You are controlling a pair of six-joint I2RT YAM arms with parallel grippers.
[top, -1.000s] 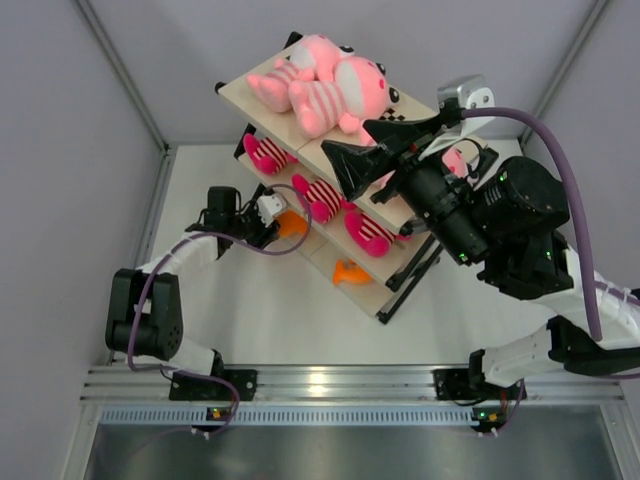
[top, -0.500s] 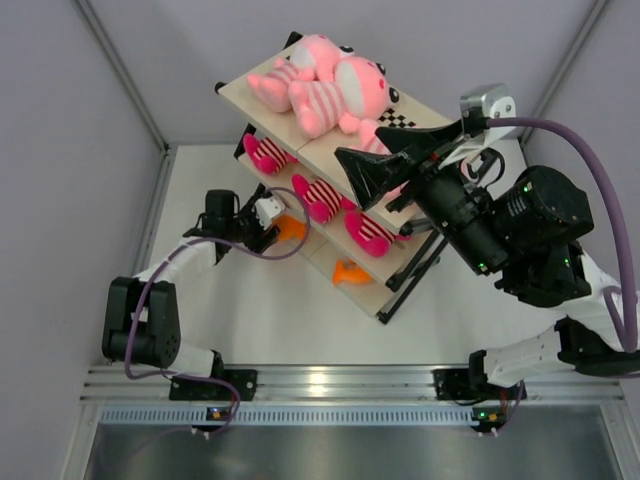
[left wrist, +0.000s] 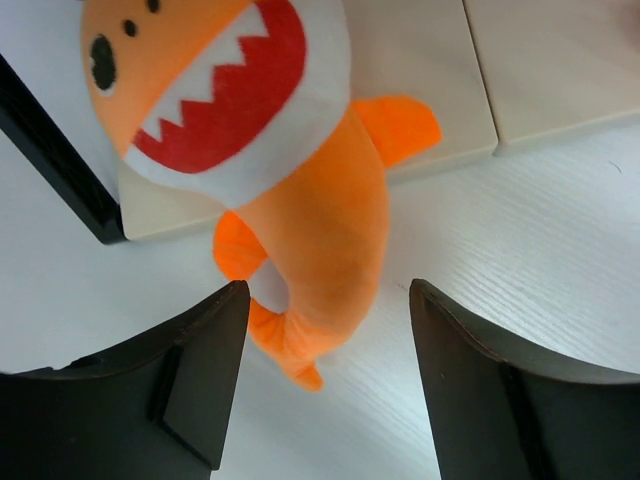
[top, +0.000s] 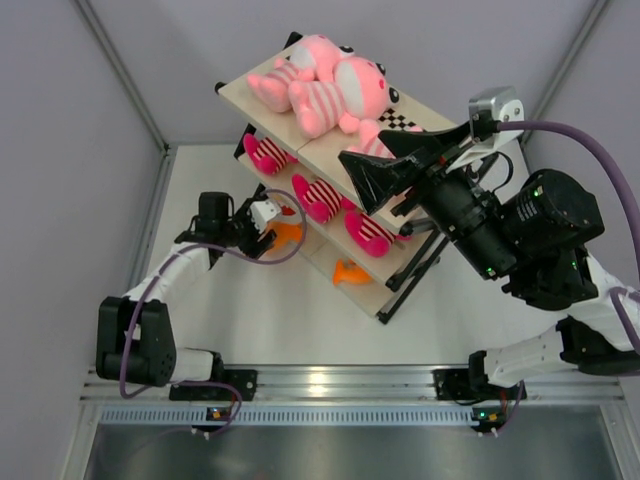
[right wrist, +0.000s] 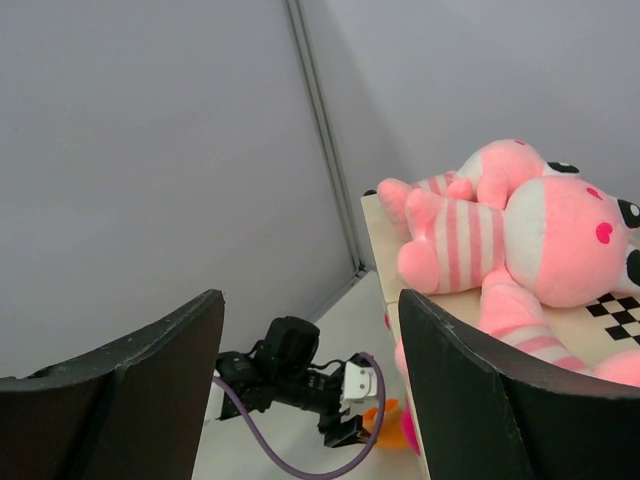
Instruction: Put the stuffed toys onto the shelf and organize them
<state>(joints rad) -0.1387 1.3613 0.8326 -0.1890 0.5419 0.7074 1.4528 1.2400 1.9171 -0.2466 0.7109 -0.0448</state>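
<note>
On the shelf [top: 243, 96], three large pale-pink stuffed toys [top: 325, 82] lie on the top board. Three hot-pink striped ones [top: 320, 195] sit on the middle tier. An orange open-mouthed toy [left wrist: 290, 190] rests its head on the bottom board [left wrist: 420, 80], and its tail trails onto the white table. My left gripper [left wrist: 330, 340] is open astride that tail without touching it; it appears at the shelf's left corner [top: 270, 228]. My right gripper [top: 363, 148] hangs open and empty high above the shelf, facing the pale-pink toys [right wrist: 520, 220].
A second orange toy [top: 350, 271] lies on the bottom board nearer the front. The shelf's black frame leg [left wrist: 55, 150] stands just left of the orange toy's head. Grey walls enclose the white table [top: 260, 320] on three sides.
My left gripper has opened off the orange toy and drawn back a little to the left. The right arm has shifted slightly right.
</note>
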